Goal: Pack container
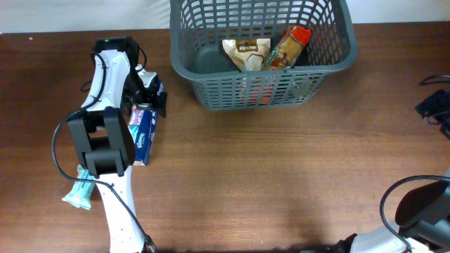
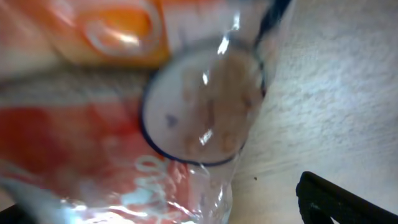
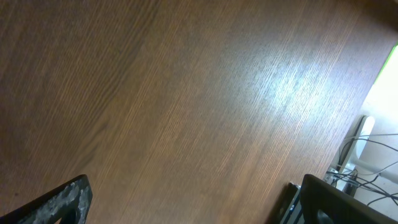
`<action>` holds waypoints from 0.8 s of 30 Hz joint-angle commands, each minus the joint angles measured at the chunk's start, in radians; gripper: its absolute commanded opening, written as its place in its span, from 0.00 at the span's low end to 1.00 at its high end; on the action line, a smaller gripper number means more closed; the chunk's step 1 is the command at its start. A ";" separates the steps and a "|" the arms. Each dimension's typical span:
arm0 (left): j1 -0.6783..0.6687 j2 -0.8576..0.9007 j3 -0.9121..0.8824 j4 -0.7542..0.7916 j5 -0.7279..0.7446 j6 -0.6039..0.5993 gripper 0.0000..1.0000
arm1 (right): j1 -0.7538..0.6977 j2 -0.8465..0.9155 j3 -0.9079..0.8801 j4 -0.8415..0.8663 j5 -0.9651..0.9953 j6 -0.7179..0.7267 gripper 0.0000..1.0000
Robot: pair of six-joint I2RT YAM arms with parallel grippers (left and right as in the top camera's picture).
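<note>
Glossy orange-red plastic packet with a clear window (image 2: pixel 199 112) lies right under the left gripper (image 1: pixel 150 95), whose fingers are wide open and empty. Its slick film could slip from a pinch. Dark grey lattice plastic basket (image 1: pixel 253 91) sits near, off to one side of those fingers. Right gripper (image 3: pixel 199 205) gapes empty too.

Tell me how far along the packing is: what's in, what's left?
Done: a beige packet and a red-capped packet lie in the basket. In hand: nothing; the left end effector hangs open close to an orange packet, the right end effector open over the table. Left: that packet, the tissue pack and a teal packet.
</note>
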 commanded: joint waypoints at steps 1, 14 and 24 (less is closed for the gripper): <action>0.006 0.009 -0.016 -0.013 0.021 0.021 1.00 | -0.002 -0.010 -0.005 0.003 0.001 0.009 0.99; 0.006 -0.108 -0.016 -0.047 0.014 0.012 1.00 | -0.002 -0.010 -0.005 0.003 0.001 0.009 0.99; 0.006 -0.193 -0.038 -0.076 0.021 0.003 0.99 | -0.002 -0.010 -0.005 0.003 0.001 0.009 0.99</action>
